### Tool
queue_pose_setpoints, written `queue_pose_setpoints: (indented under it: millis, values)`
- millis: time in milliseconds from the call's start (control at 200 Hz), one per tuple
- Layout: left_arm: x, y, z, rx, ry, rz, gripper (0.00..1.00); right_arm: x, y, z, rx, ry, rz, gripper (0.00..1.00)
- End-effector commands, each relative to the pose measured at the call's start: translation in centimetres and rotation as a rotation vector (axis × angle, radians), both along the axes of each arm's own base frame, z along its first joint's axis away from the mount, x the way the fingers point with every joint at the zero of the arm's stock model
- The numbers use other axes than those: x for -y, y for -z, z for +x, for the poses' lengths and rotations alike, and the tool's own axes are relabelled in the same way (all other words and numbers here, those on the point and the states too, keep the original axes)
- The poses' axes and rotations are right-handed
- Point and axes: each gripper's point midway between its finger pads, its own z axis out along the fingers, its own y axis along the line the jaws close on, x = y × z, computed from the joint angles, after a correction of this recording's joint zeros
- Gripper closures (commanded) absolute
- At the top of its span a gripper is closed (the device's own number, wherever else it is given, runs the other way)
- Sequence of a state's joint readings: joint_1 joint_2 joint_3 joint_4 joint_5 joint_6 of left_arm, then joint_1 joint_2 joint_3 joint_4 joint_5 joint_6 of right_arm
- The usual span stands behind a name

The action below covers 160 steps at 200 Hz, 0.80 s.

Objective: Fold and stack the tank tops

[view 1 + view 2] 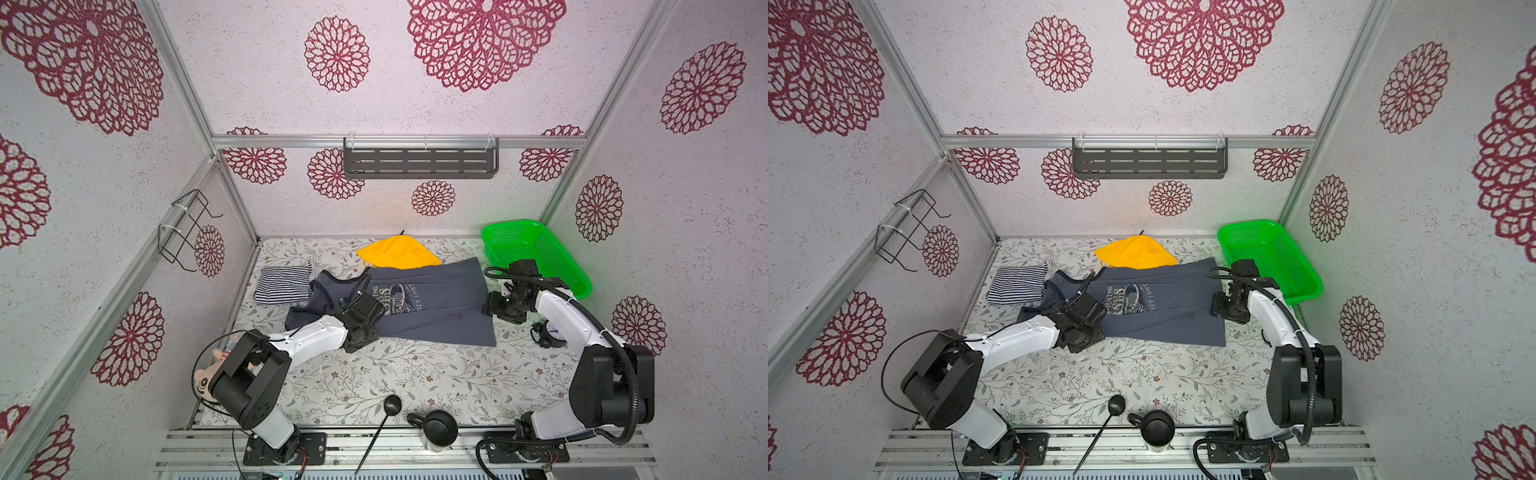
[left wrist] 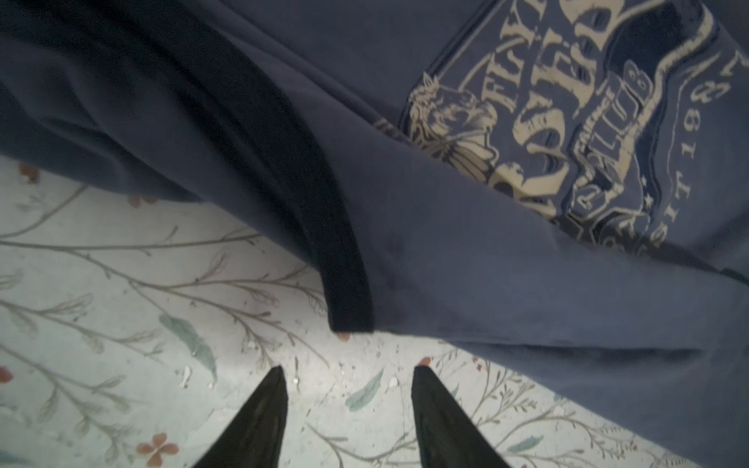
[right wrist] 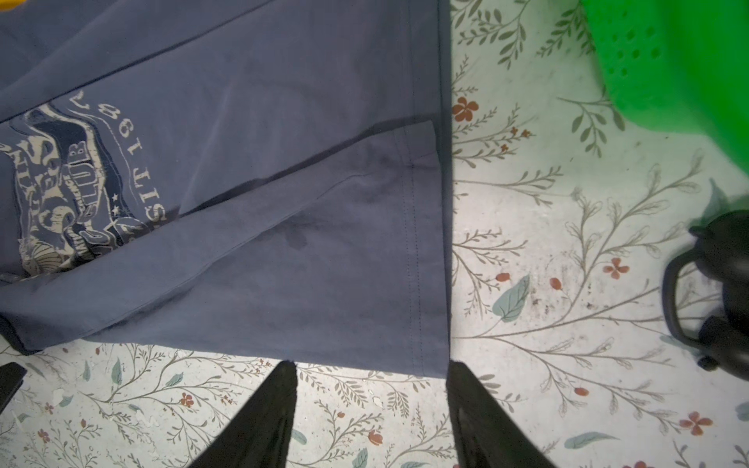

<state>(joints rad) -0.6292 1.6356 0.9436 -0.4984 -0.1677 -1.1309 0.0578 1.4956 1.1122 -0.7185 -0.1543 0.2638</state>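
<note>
Grey top (image 1: 440, 320): spread on the table (image 1: 395, 382), with its robot-side edge folded over part of the print.
Striped top (image 1: 282, 284): folded, just beside the grey top's neck end.
Left gripper (image 2: 346, 370): jaws partly apart and empty, over bare table just off the grey top's dark armhole edge.
Right gripper (image 3: 371, 364): jaws apart, gripping nothing, tips at the grey top's hem corner.
Hat (image 1: 397, 251): touching the grey top's far edge.
Basket (image 1: 540, 249): near the grey top's hem.
</note>
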Motion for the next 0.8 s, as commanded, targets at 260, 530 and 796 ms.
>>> queue_pose_setpoints:
  millis: [260, 530, 796]
  values:
    - [0.6, 0.8, 2.5, 0.022, -0.017, -0.022, 0.71, 0.4, -0.8, -0.1, 0.027, 0.01, -0.008, 0.38]
    - [0.6, 0.2, 2.7, 0.025, -0.012, -0.015, 0.97, 0.7, -1.0, -0.2, 0.033, 0.013, -0.014, 0.38]
    - [-0.7, -2.1, 4.2, 0.063, -0.008, -0.006, 1.0, 0.9, -0.9, -0.3, 0.035, 0.017, -0.016, 0.38]
